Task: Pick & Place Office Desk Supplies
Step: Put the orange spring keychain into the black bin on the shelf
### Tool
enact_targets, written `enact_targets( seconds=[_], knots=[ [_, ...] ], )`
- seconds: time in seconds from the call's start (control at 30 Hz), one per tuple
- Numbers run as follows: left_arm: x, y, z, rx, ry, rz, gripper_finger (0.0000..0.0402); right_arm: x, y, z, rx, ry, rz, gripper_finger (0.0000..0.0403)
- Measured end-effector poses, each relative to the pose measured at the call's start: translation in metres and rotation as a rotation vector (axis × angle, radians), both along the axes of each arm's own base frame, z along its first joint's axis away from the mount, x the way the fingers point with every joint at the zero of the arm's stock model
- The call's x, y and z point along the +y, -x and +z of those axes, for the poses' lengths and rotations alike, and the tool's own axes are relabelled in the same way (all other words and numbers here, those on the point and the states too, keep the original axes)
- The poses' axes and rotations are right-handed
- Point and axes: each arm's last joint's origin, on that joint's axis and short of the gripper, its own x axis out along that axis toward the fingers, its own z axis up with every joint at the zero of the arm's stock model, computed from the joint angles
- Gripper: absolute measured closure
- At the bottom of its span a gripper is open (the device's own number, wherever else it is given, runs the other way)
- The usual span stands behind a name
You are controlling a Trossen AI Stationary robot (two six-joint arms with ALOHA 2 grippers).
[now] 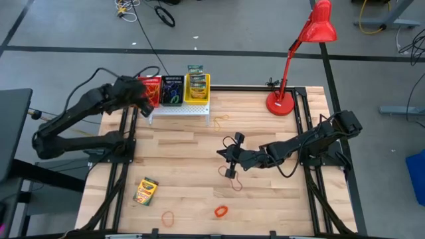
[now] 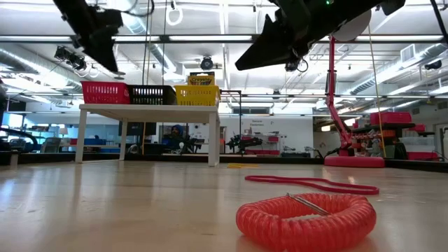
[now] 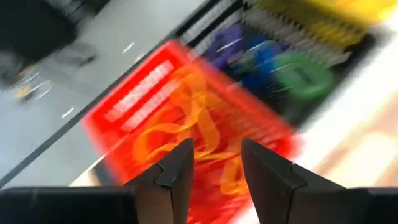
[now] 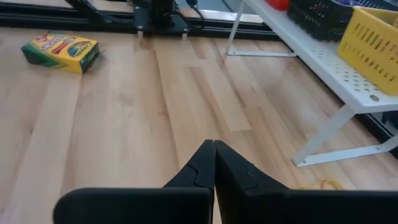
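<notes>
The left wrist view looks into the red basket (image 3: pixel 186 124), showing orange rubber bands (image 3: pixel 186 134) lying in it below the left gripper (image 3: pixel 214 162), whose fingers stand narrowly apart and empty over the stand (image 1: pixel 179 109) at the table's far left. The high view shows a crayon box (image 1: pixel 145 190) flat at near left, long axis running near-left to far-right. The right gripper (image 1: pixel 226 154) hovers mid-table, fingers pressed together, empty.
</notes>
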Motion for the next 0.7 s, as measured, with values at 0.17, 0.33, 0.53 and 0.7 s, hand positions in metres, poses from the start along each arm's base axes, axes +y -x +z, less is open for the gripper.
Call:
enact_targets(
  seconds=[0.17, 0.33, 0.53, 0.7],
  knots=[
    [-0.024, 0.003, -0.004, -0.28, -0.029, -0.195, 0.0271, 0.01, 0.007, 0.006, 0.034, -0.028, 0.039, 0.0398],
    [-0.05, -0.009, -0.034, -0.572, -0.045, -0.495, 0.0305, 0.024, 0.012, 0.009, 0.141, -0.104, 0.055, 0.0398],
    [-0.081, -0.035, -0.089, -0.722, -0.104, -0.766, 0.0347, 0.046, 0.023, 0.008, 0.179, -0.179, 0.065, 0.0398],
    [-0.108, -0.045, -0.124, -0.796, -0.129, -0.916, 0.0365, 0.063, 0.028, -0.001, 0.208, -0.262, 0.084, 0.0395]
  ],
)
